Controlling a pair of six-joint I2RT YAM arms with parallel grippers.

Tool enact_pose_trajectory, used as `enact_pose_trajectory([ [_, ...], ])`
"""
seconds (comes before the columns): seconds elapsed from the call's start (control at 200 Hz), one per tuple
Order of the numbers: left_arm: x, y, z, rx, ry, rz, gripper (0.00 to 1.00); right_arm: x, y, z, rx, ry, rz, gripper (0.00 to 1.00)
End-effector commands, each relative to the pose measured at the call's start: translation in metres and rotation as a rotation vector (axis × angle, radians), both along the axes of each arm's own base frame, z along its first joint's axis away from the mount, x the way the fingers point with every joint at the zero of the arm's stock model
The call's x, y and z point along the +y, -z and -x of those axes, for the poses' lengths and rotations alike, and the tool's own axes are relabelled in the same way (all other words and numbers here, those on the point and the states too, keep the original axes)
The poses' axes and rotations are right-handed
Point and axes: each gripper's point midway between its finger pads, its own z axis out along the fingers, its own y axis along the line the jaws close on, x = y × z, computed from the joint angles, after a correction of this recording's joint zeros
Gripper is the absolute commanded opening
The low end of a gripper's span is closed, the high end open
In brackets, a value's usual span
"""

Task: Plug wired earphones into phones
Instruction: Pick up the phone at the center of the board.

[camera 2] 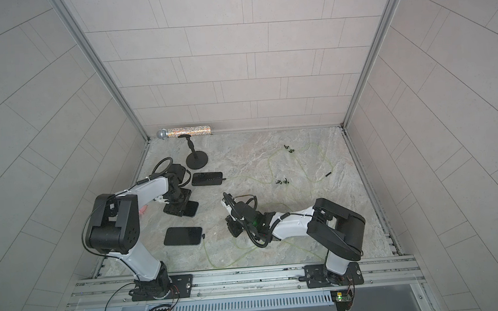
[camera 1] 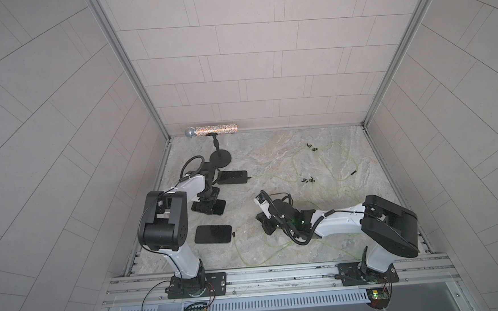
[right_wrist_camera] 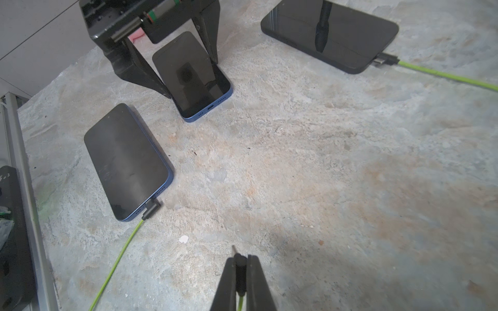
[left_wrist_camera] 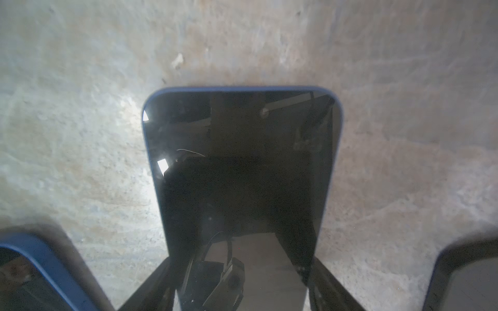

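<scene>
Lime-green cables (right_wrist_camera: 444, 78) already trail from two of the three phones on the stone-look tabletop (right_wrist_camera: 323, 167). The far phone (right_wrist_camera: 331, 35) has its black plug (right_wrist_camera: 385, 59) seated, and so does the near phone (right_wrist_camera: 126, 161), with an angled plug (right_wrist_camera: 152, 208) in its end. That leaves the middle phone (left_wrist_camera: 242, 175), blue-edged and lying flat between them, its port (right_wrist_camera: 210, 107) empty and facing the right arm. So we're on the last phone, I'd say.

Left gripper (right_wrist_camera: 192, 78) stands over it, jaws wide and astride, a finger (right_wrist_camera: 145, 72) right at each long edge. Whether they actually pinch it, I can't tell from here. Right gripper (right_wrist_camera: 240, 259) sits low over bare tabletop, well short of that phone, jaws narrow and clamped on the third plug (right_wrist_camera: 239, 277). Its metal tip pokes out ahead and the green cord hangs behind.

Next move, to my eye: the left braces the phone so it won't skid. Then the right carries the plug across, lines the tip up level with that small slot and pushes straight in. Little room for tilt there. Spare earbuds (camera 1: 308, 179) and a loose plug (camera 1: 353, 173) lie toward the far side.
</scene>
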Motion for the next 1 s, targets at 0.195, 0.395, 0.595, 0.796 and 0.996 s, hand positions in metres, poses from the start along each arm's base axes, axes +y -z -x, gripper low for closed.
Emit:
enact_pose_trajectory([
  [0.195, -0.034, -0.002, 0.013, -0.023, -0.011, 0.071, 0.64, -0.006, 0.014, -0.038, 0.193, 0.176, -0.195, 0.00],
  [0.395, -0.058, -0.006, 0.017, -0.057, 0.000, 0.109, 0.63, -0.015, 0.012, -0.045, 0.182, 0.221, -0.211, 0.00],
  [0.595, -0.073, -0.021, 0.012, -0.125, 0.003, 0.143, 0.61, -0.014, 0.009, -0.047, 0.163, 0.241, -0.277, 0.00],
  [0.796, -0.084, -0.035, 0.012, -0.171, 0.009, 0.161, 0.61, -0.010, 0.014, -0.049, 0.148, 0.262, -0.308, 0.00],
  [0.996, -0.086, -0.038, 0.017, -0.182, 0.002, 0.177, 0.61, -0.001, 0.017, -0.056, 0.156, 0.310, -0.353, 0.00],
])
